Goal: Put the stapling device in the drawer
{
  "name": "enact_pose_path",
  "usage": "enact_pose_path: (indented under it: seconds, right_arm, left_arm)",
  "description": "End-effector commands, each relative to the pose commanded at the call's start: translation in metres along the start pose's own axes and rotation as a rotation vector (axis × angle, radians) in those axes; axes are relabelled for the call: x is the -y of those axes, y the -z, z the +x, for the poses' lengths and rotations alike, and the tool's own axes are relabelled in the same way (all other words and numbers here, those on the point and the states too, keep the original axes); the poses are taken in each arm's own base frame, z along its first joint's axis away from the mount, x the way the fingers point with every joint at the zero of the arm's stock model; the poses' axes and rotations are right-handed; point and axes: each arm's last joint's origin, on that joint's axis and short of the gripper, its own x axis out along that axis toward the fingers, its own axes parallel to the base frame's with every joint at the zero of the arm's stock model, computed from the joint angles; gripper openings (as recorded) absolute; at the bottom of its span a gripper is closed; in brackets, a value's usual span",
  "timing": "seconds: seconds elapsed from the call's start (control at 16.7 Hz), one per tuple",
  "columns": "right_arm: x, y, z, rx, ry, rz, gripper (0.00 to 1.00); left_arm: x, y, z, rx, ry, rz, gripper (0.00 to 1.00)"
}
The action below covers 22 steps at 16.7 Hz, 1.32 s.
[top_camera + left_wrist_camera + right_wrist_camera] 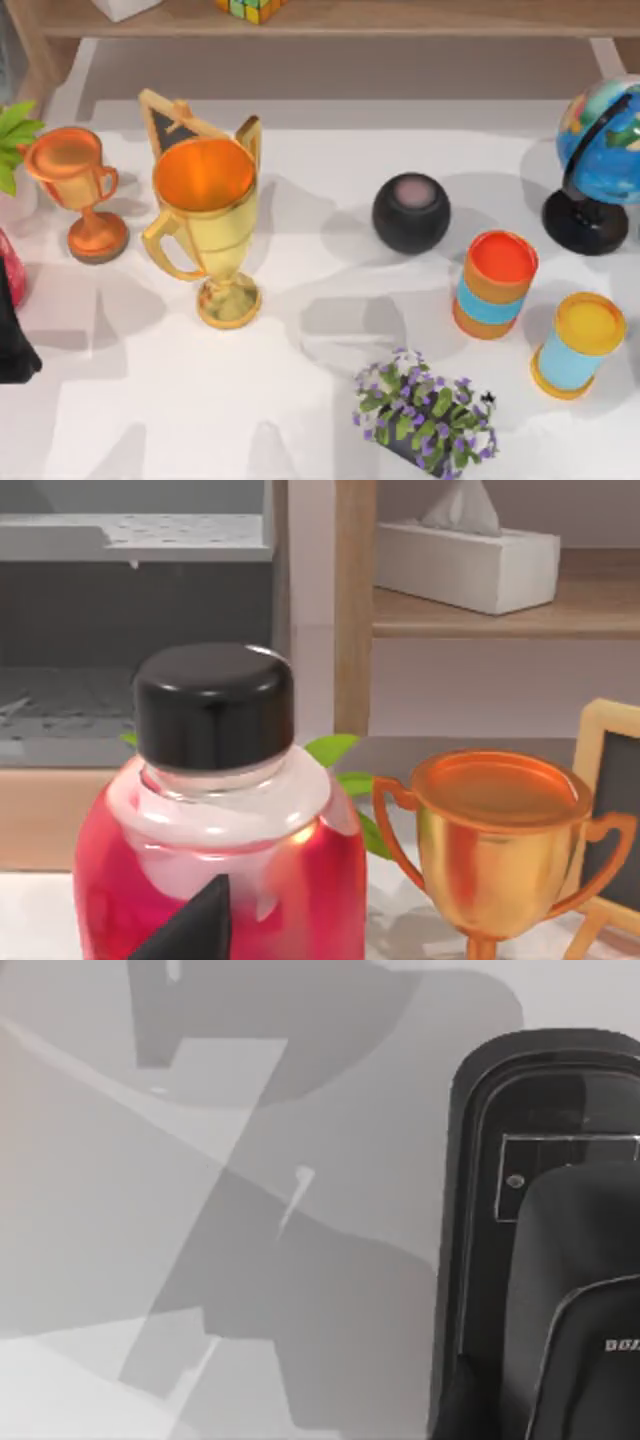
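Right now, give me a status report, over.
Left gripper low beside red bottle, far left. Black device, likely the stapler, lying on table under right wrist camera. Trophies crowd left side.
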Motion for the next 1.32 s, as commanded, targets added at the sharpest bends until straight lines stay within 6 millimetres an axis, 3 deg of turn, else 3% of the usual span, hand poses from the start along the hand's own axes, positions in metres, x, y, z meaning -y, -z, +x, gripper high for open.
enact_pose_path:
  seconds: [0.36, 0.54, 0.72, 1.14, 1.32]
  right_arm:
    - [-0.004, -0.003, -0.001, 0.001, -0.009, -0.01, 0.0]
    - [0.007, -0.004, -0.026, 0.07, 0.042, 0.012, 0.0]
    - [0.025, -0.004, -0.088, 0.226, 0.161, 0.065, 0.0]
    - [0.061, 0.011, -0.272, 0.64, 0.478, 0.227, 0.0]
    - [0.082, 0.015, -0.325, 0.748, 0.579, 0.29, 0.0]
  left_arm:
    - [0.0, 0.0, 0.0, 0.0, 0.0, 0.0, 1.0]
    - [0.0, 0.0, 0.0, 0.0, 0.0, 0.0, 1.0]
    - [0.0, 0.0, 0.0, 0.0, 0.0, 0.0, 1.0]
    - [0.0, 0.0, 0.0, 0.0, 0.0, 0.0, 1.0]
    - [0.0, 0.0, 0.0, 0.0, 0.0, 0.0, 1.0]
